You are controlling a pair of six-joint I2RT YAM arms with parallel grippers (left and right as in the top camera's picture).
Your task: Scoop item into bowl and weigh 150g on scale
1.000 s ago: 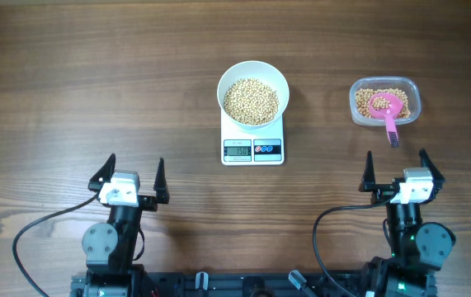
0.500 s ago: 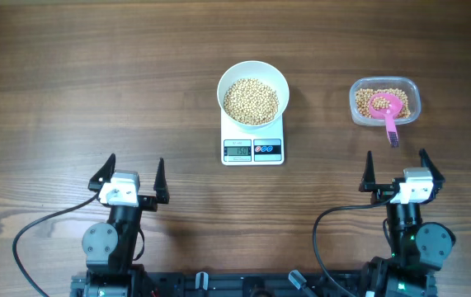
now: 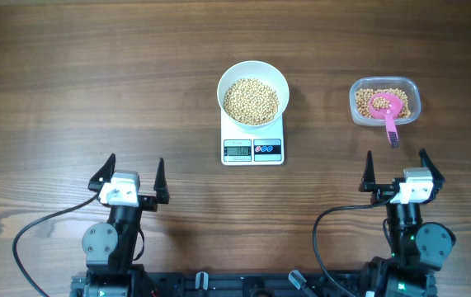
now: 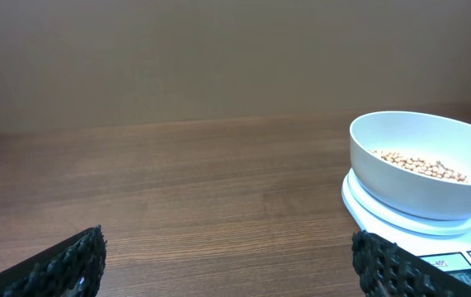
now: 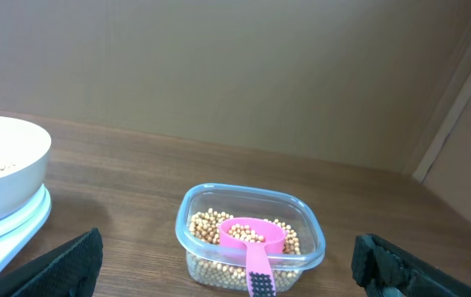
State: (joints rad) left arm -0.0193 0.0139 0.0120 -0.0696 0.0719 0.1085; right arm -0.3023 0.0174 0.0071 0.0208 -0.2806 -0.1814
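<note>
Sitting on scale (image 3: 252,149), bowl (image 3: 253,67) holds beans (image 3: 251,101); tub (image 3: 353,102) holds beans, pink scoop (image 3: 386,107). Left hand (image 3: 134,165), right hand (image 3: 397,158) spread, empty.

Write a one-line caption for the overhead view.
Bowl of beans on the scale; pink scoop in the clear tub; left gripper and right gripper open, empty.

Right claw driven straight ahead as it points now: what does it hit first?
Can't say, as the right claw height is unclear. Ahead of it lie the pink scoop handle, sticking out over the near rim, then the clear tub itself; whether it would hit them or pass above can't be told.
</note>
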